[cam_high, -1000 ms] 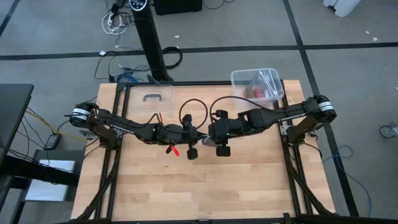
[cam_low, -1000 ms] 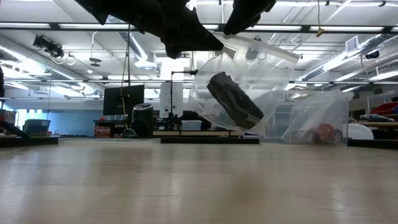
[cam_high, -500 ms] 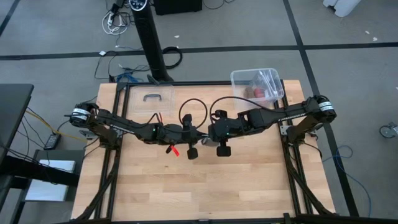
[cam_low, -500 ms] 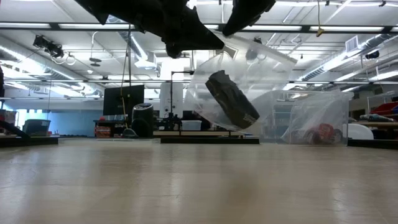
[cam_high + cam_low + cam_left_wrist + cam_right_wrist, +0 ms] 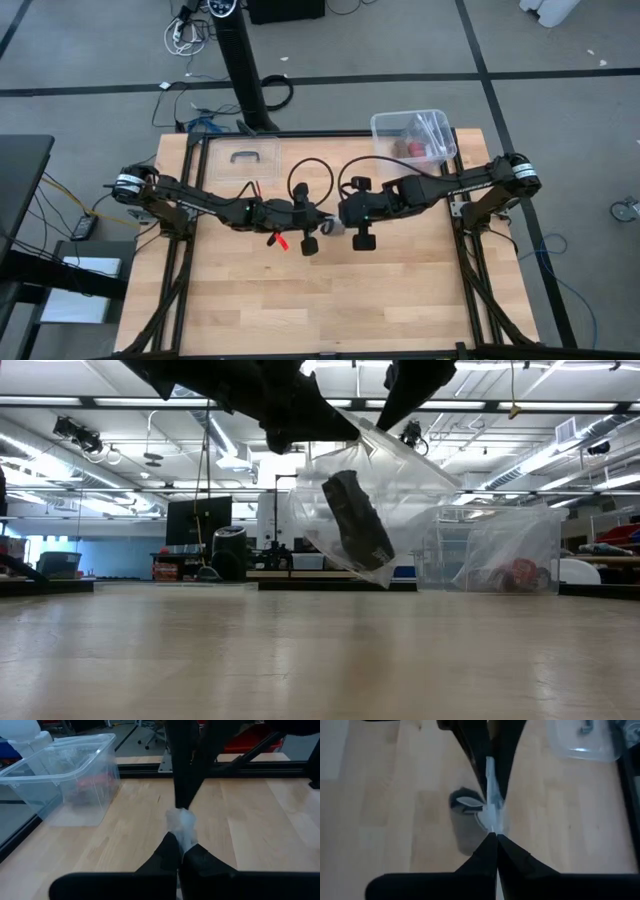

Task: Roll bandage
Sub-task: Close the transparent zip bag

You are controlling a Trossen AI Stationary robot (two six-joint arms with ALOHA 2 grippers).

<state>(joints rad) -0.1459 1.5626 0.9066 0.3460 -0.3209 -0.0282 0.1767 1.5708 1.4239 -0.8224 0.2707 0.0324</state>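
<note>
The black bandage (image 5: 355, 520) sits rolled up inside a clear plastic wrapper (image 5: 400, 475), which hangs above the table. It also shows dark through the wrapper in the right wrist view (image 5: 465, 822). My left gripper (image 5: 322, 222) and my right gripper (image 5: 340, 220) meet tip to tip over the table's middle. Both are shut on the wrapper's top. Neither touches the bandage itself. My left gripper pinches the wrapper's gathered top edge (image 5: 181, 822) between its two shut fingers, coming level from the table's left. The wrapper hangs below, clear of the table. My right gripper pinches the same top edge (image 5: 492, 817) between its two shut fingers, coming from the table's right, facing the left gripper. The wrapper hangs below it with the bandage inside.
A clear plastic box (image 5: 410, 135) with red and other items stands at the far right corner; it also shows in the low view (image 5: 500, 550). A clear lid (image 5: 242, 157) lies at the far left. The near half of the wooden table (image 5: 320, 300) is bare.
The hanging wrapper has swung toward the table's left, and the bandage inside has tipped more upright. My right gripper has shifted slightly toward the table's right edge. My left gripper has kept its hold, and my right gripper has closed on the wrapper.
</note>
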